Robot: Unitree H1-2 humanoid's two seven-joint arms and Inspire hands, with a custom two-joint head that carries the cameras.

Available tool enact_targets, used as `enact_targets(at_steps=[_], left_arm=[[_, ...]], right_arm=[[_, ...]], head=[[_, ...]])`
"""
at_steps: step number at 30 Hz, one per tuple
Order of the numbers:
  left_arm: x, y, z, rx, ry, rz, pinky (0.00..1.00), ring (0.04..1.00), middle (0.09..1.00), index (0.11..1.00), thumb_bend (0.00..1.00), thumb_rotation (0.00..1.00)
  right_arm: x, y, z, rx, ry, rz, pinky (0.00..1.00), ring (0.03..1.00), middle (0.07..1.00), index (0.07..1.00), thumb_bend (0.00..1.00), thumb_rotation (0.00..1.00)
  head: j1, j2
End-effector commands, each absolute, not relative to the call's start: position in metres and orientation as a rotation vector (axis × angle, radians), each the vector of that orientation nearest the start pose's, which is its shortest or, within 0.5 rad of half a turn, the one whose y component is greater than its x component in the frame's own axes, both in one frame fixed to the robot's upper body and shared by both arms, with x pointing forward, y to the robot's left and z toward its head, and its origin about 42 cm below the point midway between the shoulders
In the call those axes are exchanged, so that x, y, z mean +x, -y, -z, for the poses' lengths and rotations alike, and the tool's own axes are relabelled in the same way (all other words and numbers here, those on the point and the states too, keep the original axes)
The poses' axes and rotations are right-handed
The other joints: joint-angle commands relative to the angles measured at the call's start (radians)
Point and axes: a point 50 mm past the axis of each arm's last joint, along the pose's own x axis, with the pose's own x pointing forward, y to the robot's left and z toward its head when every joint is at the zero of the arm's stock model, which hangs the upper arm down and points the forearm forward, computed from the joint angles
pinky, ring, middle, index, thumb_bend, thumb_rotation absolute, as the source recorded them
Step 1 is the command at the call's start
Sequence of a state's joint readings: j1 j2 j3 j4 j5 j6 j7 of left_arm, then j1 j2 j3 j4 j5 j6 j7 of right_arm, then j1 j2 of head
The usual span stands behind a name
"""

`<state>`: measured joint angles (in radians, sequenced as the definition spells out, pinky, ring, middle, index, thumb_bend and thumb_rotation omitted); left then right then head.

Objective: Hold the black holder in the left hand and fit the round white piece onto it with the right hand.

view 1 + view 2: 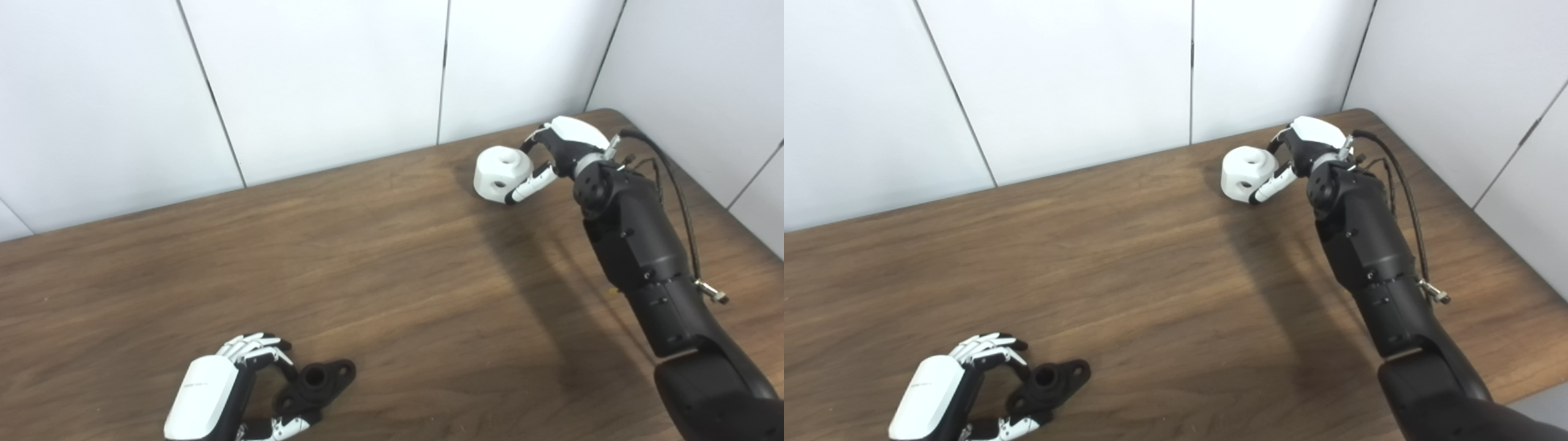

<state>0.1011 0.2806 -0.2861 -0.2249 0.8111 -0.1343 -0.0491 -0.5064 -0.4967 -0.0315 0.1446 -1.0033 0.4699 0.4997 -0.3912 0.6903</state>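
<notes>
Two grasps are only forming: your left hand (211, 392) cups the holder (315, 384) unclosed, your right hand (560, 153) wraps the white piece (501, 174), still on the table (392, 275); fitting remains.

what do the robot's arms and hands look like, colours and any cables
Each robot hand, left and right, has a glossy white back shell, black palm and white-and-black fingers. The right forearm is matte black with bolted segments; a thin black cable loops alongside it.
</notes>
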Motion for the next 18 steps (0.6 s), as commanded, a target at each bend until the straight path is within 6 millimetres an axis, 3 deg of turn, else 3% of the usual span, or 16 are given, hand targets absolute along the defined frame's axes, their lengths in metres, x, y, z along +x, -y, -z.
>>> enact_targets(at_steps=[1, 18], left_arm=[[0.2353, -0.2152, -0.1214, 1.043, 0.267, 0.367, 0.84, 0.809, 0.735, 0.485, 0.52, 0.04], [0.2354, -0.215, -0.1211, 1.043, 0.263, 0.373, 0.83, 0.81, 0.736, 0.485, 0.52, 0.04]], right_arm=[[0.4332, 0.3794, -0.2887, -1.305, -0.276, 0.239, 1.0, 1.0, 0.964, 0.741, 0.94, 0.29], [0.442, 0.3716, -0.2866, -1.337, -0.247, 0.239, 1.0, 1.0, 0.937, 0.721, 0.92, 0.29]], head=[[-0.001, 0.0], [0.001, 0.001]])
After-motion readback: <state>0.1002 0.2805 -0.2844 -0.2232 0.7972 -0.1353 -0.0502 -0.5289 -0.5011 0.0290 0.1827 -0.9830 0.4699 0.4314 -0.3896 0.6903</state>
